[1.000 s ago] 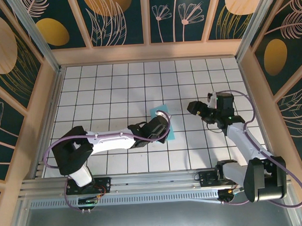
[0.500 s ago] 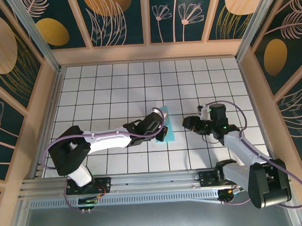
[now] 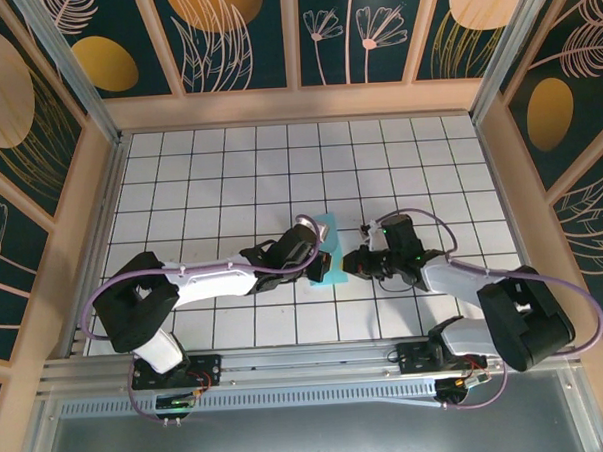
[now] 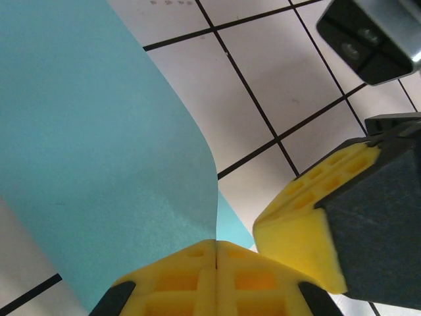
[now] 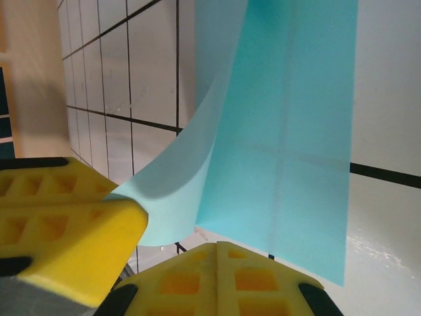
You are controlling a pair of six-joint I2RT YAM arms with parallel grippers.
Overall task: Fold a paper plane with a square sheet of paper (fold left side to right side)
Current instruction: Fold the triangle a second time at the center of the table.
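Note:
The square sheet of paper (image 3: 329, 228) is light turquoise and lies at the middle of the tiled floor, showing fold creases (image 5: 296, 164). One side of it (image 4: 99, 131) is lifted and curls over the flat part (image 5: 174, 191). My left gripper (image 3: 319, 260) is shut on the edge of that lifted flap, which runs into the seam between the yellow pads (image 4: 216, 245). My right gripper (image 3: 356, 263) is just to the right of the sheet, low at its edge. Its pads (image 5: 218, 247) are pressed together with nothing seen between them. The right gripper's yellow finger (image 4: 309, 224) is close beside the left one.
White tiles with black grout (image 3: 219, 170) cover the floor inside a wooden frame (image 3: 296, 104) with patterned walls. An aluminium rail (image 3: 308, 371) runs along the near edge by both arm bases. The two grippers are less than one tile apart.
My right arm swung left and down from about two tiles away to the sheet's right edge. My left gripper stayed almost in place, still holding the flap.

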